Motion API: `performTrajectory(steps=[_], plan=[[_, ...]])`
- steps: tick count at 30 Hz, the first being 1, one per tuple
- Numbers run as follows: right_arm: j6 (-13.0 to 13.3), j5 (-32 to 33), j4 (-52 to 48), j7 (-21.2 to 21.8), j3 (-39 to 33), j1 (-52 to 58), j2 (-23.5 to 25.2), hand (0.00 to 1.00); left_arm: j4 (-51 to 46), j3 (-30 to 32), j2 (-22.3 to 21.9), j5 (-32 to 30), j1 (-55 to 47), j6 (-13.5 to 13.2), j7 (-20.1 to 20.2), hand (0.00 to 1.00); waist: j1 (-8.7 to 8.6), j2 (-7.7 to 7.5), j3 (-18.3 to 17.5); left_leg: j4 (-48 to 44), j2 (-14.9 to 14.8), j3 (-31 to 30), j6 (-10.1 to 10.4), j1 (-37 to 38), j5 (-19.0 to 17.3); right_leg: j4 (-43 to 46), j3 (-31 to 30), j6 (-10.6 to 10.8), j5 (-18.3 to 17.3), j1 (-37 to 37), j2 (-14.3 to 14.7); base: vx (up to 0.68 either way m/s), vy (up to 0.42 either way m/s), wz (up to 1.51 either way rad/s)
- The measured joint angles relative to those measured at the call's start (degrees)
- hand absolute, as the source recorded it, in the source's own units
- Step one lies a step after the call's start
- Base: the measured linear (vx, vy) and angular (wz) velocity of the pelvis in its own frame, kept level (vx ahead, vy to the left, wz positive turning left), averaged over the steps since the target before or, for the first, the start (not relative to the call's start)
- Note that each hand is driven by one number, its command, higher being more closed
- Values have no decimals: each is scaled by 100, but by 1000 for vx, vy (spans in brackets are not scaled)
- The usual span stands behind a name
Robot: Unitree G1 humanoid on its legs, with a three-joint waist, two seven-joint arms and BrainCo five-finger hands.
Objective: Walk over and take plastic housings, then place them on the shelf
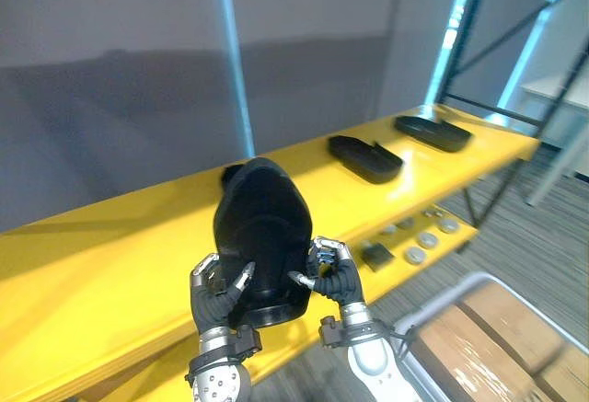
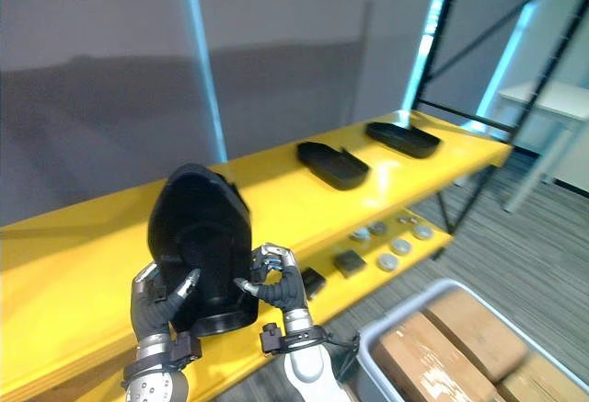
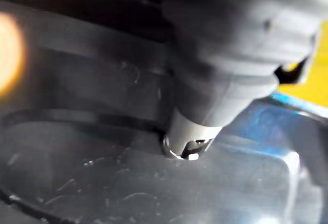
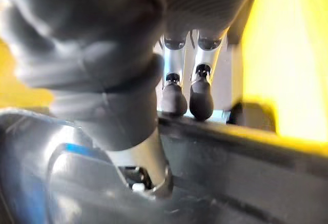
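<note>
Shelf (image 1: pixel 92 255) of yellow board runs across, with a nearer housing (image 1: pixel 365 158) and a farther housing (image 1: pixel 433 132) lying flat toward its right end. The held housing (image 1: pixel 262 223), black and tipped upright over the front edge, is clasped between the left robot hand (image 1: pixel 216 296) and the right robot hand (image 1: pixel 336 275), fingers curled round its lower rim.
</note>
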State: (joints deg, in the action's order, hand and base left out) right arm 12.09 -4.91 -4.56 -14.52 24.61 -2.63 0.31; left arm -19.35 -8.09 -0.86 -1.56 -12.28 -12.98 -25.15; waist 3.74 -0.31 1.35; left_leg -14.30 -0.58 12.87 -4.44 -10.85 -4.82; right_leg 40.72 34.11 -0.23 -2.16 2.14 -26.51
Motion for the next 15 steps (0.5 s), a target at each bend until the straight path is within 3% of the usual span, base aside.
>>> performTrajectory(steps=[2,3,4,5,7,8,9,10,13,15], plan=[[2,6,-71,45,-274,254,127,0,-163,486,-10,-367,21,46,-255,100,1,-1,44,308,142,-588,-35,402,31,665,-1090,215,-466,-600,643,289,49,139],[3,11,-140,43,-443,343,145,0,-192,651,-19,-445,26,48,-333,100,0,-7,53,383,190,-721,-39,485,41,615,-1271,238,-569,-715,794,280,1,124],[10,117,-276,55,-788,481,142,0,-219,1037,-10,-618,24,77,-526,100,-12,-8,87,503,270,-939,-31,637,64,331,-1492,290,-734,-891,1049,255,-29,89],[11,225,-350,57,-947,556,125,0,-219,1194,1,-695,20,108,-619,100,-19,-2,98,526,300,-1047,-27,694,66,95,-1539,337,-792,-962,1161,292,-70,103],[21,264,-558,57,-1571,778,87,0,-216,1440,105,-853,12,193,-737,100,-85,-49,201,599,403,-1477,0,828,63,-895,-2112,371,-904,-1166,1666,220,-111,116],[24,268,-665,59,-1826,857,32,0,-210,1448,119,-888,15,233,-735,100,-176,-100,230,598,474,-1723,51,829,51,-1473,-2663,382,-889,-1271,1953,196,-169,109],[24,293,-727,67,-1943,905,20,0,-211,1449,133,-889,24,247,-726,100,-204,-138,265,595,517,-1804,82,849,34,-1774,-2938,373,-865,-1274,2051,231,-219,95],[27,398,-882,98,-2074,1016,27,0,-226,1469,153,-877,24,249,-717,100,-245,-313,324,546,683,-1919,185,888,-38,-2350,-3355,268,-355,-1226,2092,189,-198,57],[35,732,-1072,162,-2250,1241,-50,0,-274,1613,-67,-829,-6,266,-701,100,-253,-236,361,410,434,-1980,379,902,-245,-2796,-3263,206,-267,-893,2313,152,-162,10],[36,925,-1290,243,-2292,1274,-40,0,-326,1763,-72,-617,26,245,-672,100,-273,-249,358,450,268,-1928,384,902,-319,-3133,-3300,138,-119,-787,2495,130,-131,-24]])
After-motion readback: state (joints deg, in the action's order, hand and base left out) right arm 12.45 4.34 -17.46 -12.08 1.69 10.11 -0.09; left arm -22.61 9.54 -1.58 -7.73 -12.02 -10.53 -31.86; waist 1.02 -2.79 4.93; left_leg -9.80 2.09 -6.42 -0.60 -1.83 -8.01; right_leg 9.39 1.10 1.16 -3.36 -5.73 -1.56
